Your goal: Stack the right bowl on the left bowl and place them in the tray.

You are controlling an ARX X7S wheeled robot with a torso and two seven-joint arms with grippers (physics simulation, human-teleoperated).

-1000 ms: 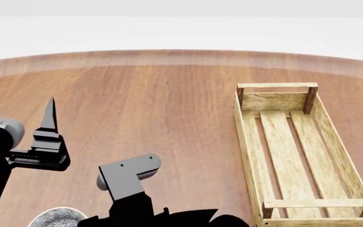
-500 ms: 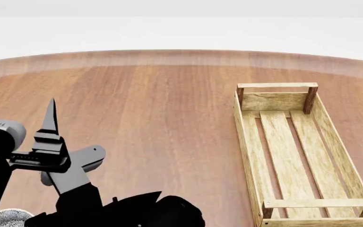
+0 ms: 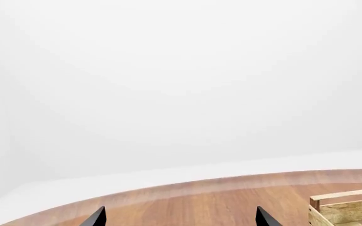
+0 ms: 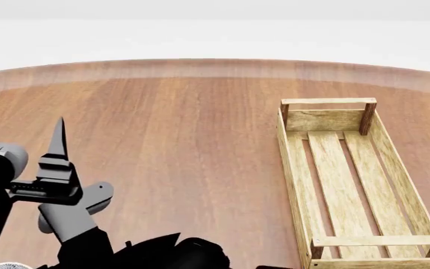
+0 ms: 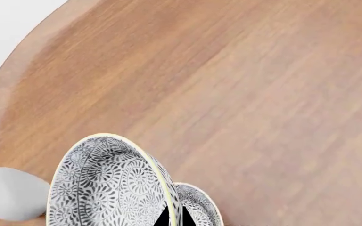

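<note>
patterned bowl [image 5: 109, 181] in right pincer [image 5: 173, 217]

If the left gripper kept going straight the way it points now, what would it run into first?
Probably nothing. The left gripper points out over the table toward its far edge and a blank white background. The tray sits off to one side, out of line, though depth is unclear.

Round wooden surface [image 4: 200, 140] against a plain white backdrop [image 4: 215, 28]

The surface is reddish-brown with grain running away from the head camera, a paler band follows its curved far edge, and beyond that edge there is only flat, featureless white.
</note>
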